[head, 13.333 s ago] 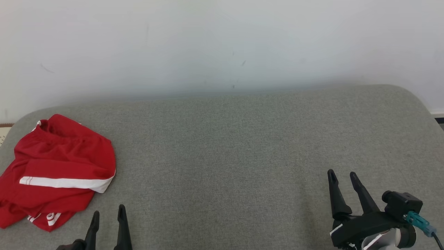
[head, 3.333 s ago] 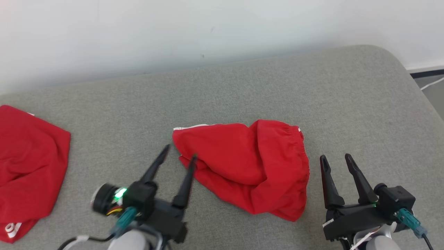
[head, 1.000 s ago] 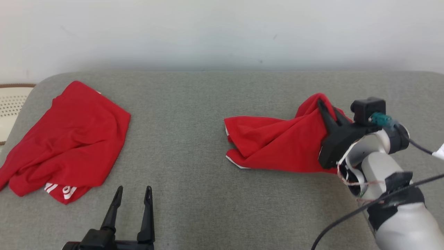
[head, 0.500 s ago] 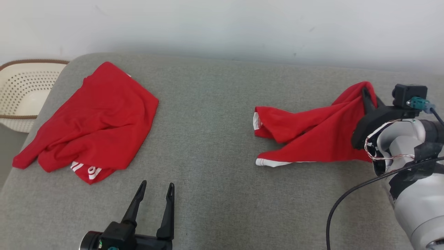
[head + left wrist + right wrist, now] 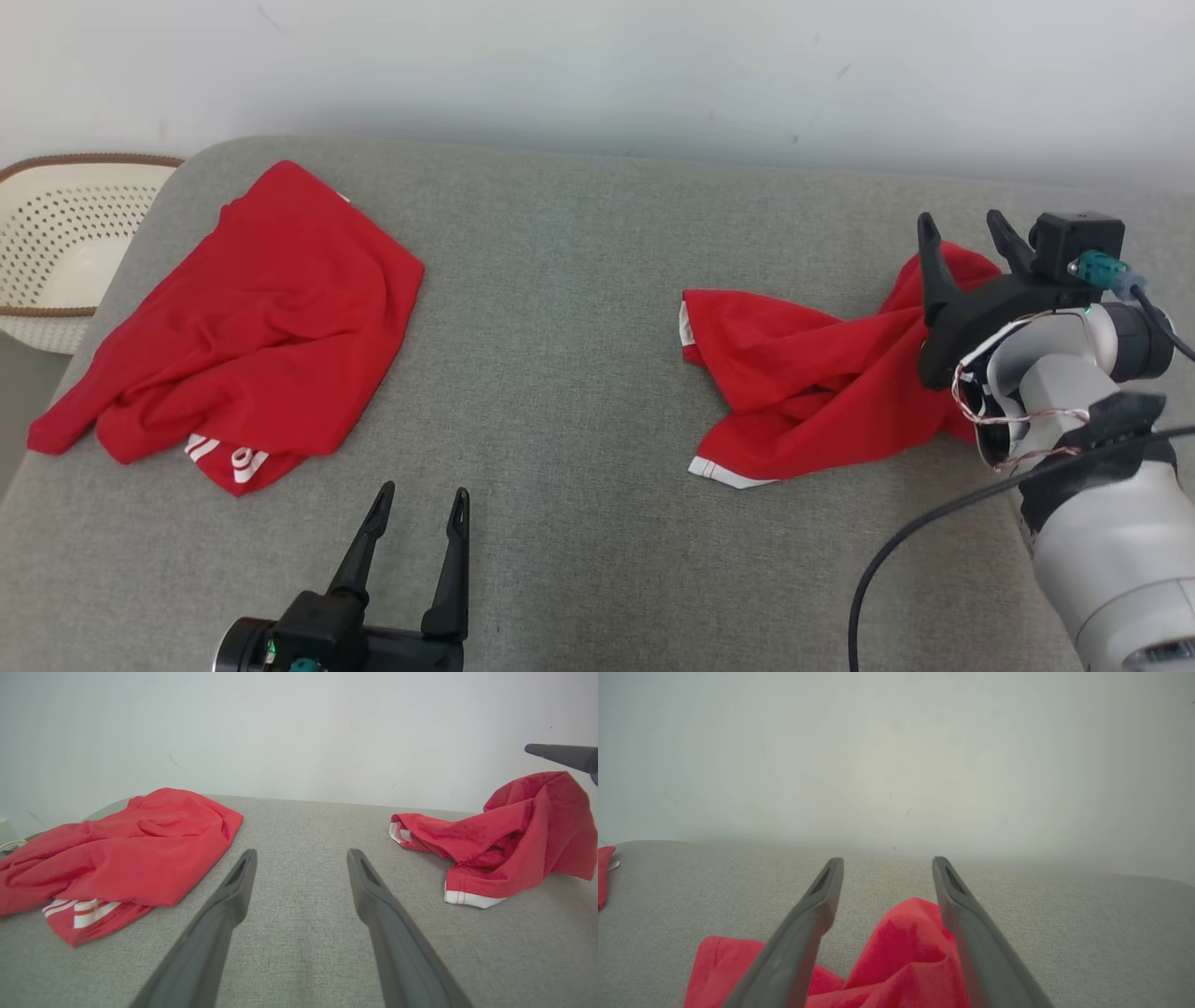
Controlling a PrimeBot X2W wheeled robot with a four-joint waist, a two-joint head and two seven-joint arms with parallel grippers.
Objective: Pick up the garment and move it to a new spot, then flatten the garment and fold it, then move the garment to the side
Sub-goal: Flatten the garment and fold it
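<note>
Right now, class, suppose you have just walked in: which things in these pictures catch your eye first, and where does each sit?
Two splashes of bright red stand out on the grey cushion: a crumpled garment at the right, rising to a peak, and a flatter striped garment at the left. The right claw sits open at that peak; the left claw hangs open over bare cushion in front.

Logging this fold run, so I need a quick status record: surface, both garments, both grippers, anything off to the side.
surface: grey fabric cushion
worked garment: crumpled red garment with a white hem, right side, one peak raised
other garment: red garment with white stripes, left side, rumpled
right gripper: open, fingers straddling the raised peak
left gripper: open, empty, over bare cushion
beside cushion: cream perforated basket, far left
</note>
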